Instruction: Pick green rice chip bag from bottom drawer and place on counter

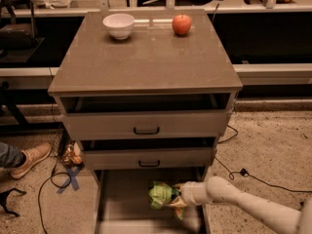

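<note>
The green rice chip bag (160,195) is crumpled light green with yellow-orange patches, in the right half of the open bottom drawer (122,204). My gripper (174,201) reaches in from the right on a white arm and is shut on the bag's right side. The bag stands raised off the drawer floor. The counter (146,57) tops the cabinet above.
A white bowl (119,25) and a red apple (182,24) stand at the back of the counter. The two upper drawers (146,126) with black handles stick out slightly above the bag. A person's shoe (29,159) and cables (63,179) lie on the floor at left.
</note>
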`<state>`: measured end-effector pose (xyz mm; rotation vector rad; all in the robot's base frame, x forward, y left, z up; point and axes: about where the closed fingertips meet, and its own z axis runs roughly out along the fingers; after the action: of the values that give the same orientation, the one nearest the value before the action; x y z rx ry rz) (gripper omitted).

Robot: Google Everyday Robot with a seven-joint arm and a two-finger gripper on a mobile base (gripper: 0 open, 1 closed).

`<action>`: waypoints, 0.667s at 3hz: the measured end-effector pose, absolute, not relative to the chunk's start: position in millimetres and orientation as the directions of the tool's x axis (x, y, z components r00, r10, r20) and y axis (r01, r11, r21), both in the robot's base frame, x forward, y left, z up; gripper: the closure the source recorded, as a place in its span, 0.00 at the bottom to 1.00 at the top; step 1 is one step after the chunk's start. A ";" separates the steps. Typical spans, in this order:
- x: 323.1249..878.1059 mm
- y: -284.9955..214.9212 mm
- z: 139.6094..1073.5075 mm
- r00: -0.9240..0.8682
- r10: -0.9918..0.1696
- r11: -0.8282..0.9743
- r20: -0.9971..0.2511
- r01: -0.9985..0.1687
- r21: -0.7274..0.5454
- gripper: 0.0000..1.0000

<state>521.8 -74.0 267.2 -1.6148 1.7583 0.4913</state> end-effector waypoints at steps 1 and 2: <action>520.3 -103.5 333.7 0.102 -0.698 0.156 -0.709 -0.945 -0.289 1.00; 520.9 -104.2 335.2 0.103 -0.696 0.156 -0.710 -0.944 -0.290 1.00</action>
<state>520.9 -104.2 335.2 -1.5994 1.6519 0.4000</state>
